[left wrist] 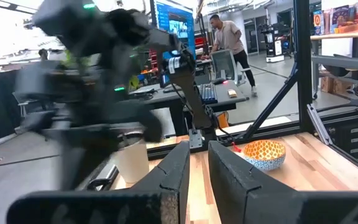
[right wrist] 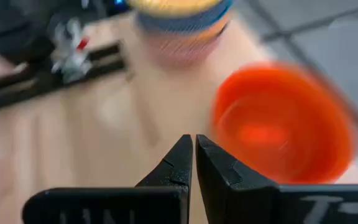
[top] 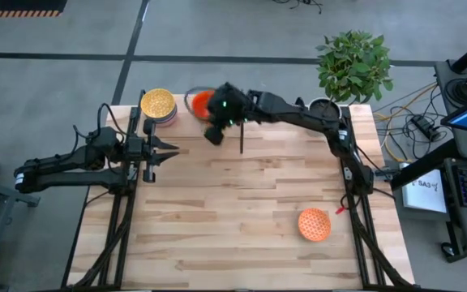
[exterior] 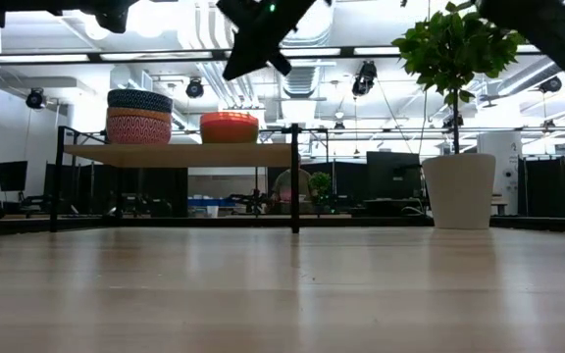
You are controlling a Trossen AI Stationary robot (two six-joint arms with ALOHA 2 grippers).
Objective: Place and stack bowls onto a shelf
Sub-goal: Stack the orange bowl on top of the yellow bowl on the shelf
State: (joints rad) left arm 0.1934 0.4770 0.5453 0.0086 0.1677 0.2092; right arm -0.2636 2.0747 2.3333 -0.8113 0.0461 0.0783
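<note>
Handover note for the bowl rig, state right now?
Right gripper: shut, empty, above the shelf beside the red-orange bowl.
Left gripper: near shut, empty, waiting at the table's left side.
Done: a bowl stack topped by a speckled yellow bowl, and the red-orange bowl next to it, on the shelf.
Left: the speckled orange bowl on the tabletop near the right arm's base.

Bright ceiling lamps glare in the low view; the red-orange bowl [right wrist: 283, 123] smears in blur, and the right arm [left wrist: 98, 87] smears in the left wrist view.
</note>
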